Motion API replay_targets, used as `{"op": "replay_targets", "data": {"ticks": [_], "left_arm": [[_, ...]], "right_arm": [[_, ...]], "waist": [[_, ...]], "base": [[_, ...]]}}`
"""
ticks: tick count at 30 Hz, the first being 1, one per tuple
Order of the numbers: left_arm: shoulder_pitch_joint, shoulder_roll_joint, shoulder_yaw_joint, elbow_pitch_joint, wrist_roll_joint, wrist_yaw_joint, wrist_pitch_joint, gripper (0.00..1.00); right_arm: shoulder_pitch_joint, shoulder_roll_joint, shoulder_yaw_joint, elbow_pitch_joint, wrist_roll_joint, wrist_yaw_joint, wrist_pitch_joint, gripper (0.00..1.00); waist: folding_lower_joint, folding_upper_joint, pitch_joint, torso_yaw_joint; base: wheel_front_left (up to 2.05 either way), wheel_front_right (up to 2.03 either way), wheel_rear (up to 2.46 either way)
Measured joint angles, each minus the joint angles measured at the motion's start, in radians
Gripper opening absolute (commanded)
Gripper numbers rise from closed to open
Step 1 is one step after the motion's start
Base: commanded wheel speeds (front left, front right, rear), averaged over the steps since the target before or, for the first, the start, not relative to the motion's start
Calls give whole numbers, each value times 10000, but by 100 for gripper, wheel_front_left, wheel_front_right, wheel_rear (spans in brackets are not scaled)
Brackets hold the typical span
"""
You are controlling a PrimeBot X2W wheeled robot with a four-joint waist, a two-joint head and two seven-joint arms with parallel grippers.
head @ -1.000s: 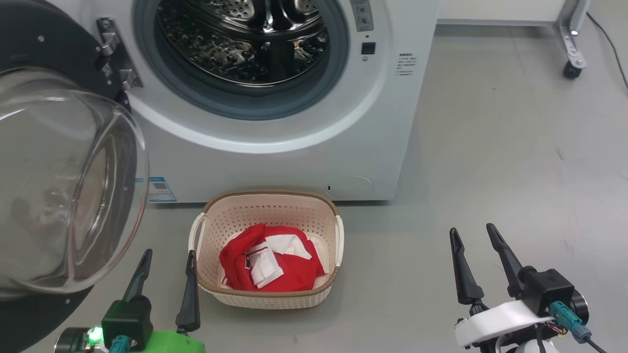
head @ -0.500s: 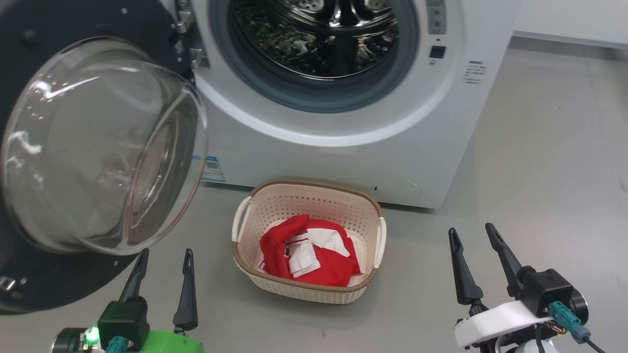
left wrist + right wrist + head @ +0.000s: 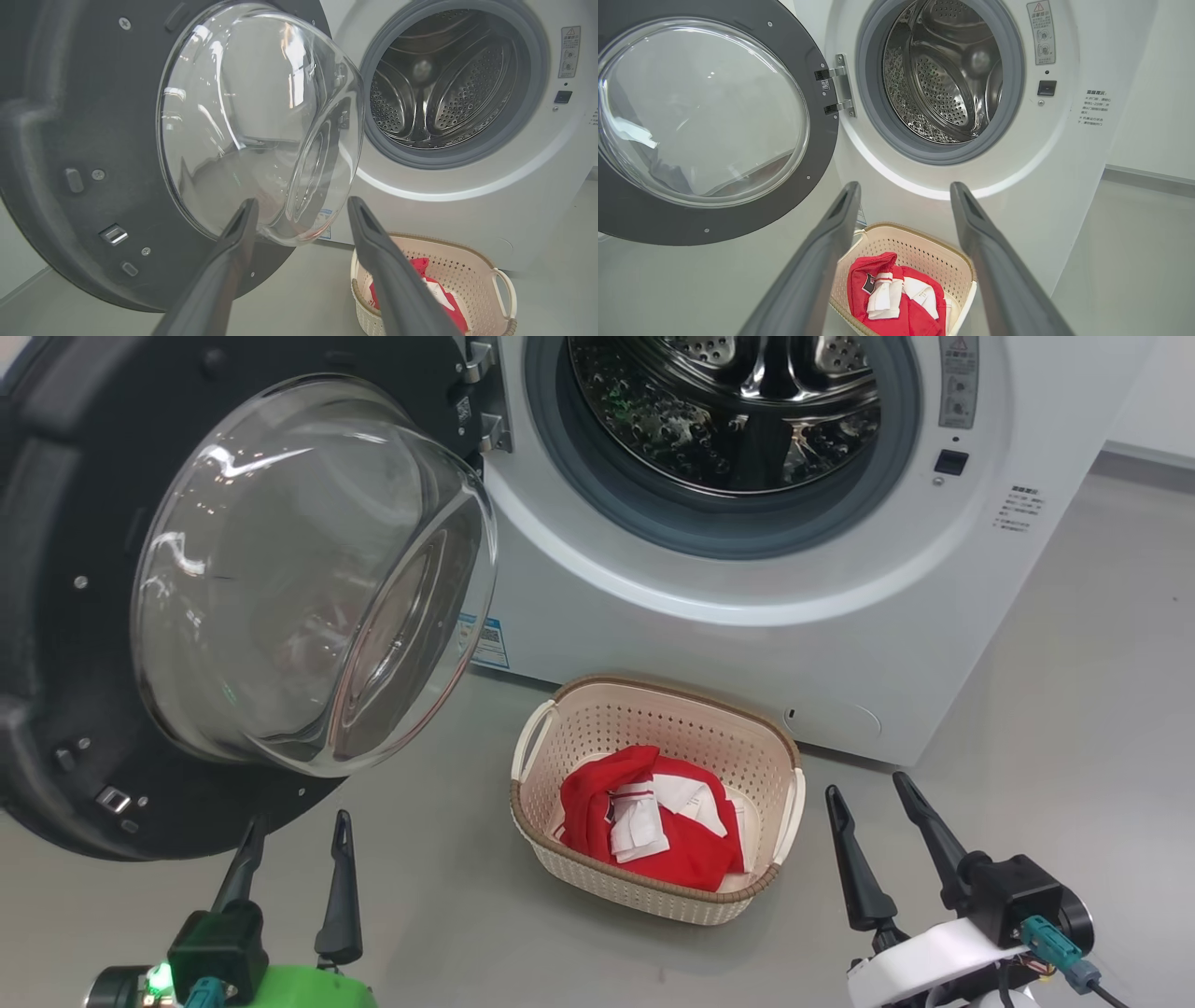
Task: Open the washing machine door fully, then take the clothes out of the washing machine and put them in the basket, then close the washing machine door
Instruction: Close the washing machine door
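Left hand [image 3: 298, 819] and right hand [image 3: 866, 784] spread empty — washing machine door [image 3: 299, 579] looms before the left.

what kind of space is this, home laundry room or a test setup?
Likely a laundry corner in a test space, not a home: a white front-loading washing machine stands on a bare grey floor by a plain white wall, with a basket of red clothes before it.
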Motion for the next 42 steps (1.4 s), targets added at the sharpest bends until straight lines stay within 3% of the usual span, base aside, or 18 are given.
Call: {"op": "replay_targets", "data": {"ticks": [10, 12, 13, 15, 17, 27, 33, 39, 41, 42], "left_arm": [[11, -6, 107, -4, -27, 75, -6, 100], [11, -6, 105, -4, -33, 75, -8, 86], [11, -6, 105, -4, -54, 75, -54, 49], [11, -6, 104, -10, -100, 75, -92, 31], [11, -8, 102, -10, -100, 75, -92, 0], [11, -12, 65, -61, -226, 75, -217, 0], [-6, -25, -84, -456, -1235, -115, -546, 0], [-77, -27, -167, -1179, -3797, -397, -1045, 0], [-201, -33, -163, -1498, -5079, -529, -1160, 0], [-343, -35, -94, -1825, -6330, -644, -1237, 0]], "right_arm": [[1, 4, 199, 59, -31, 27, 0, 100], [1, 4, 199, 67, -31, 27, 0, 100], [1, 4, 199, 71, -31, 27, 0, 100], [1, 4, 199, 73, -31, 27, 0, 100], [0, 4, 199, 75, -31, 27, 0, 100], [-7, 4, 190, 82, -31, 27, 0, 100], [-12, 2, 178, 98, -33, 27, 0, 100], [-22, 2, 171, 102, -42, 27, 0, 100], [-29, 2, 165, 102, -44, 27, 0, 100], [-35, 2, 159, 100, -44, 27, 0, 100]], "waist": [[0, 0, -63, 112], [-1, 0, -51, 104], [0, 1, -43, 99], [0, 0, -23, 90], [0, 1, 0, 81], [0, 0, 136, 83], [0, 0, 194, 107], [0, 0, 237, 120], [0, 0, 253, 119], [0, 0, 275, 119]], "base": [[0, 0, 0], [0, 0, 0], [0, 0, 0], [0, 0, 0], [0, 0, 0], [0, 0, 0], [0, 0, 0], [0, 0, 0], [0, 0, 0], [0, 0, 0]]}}
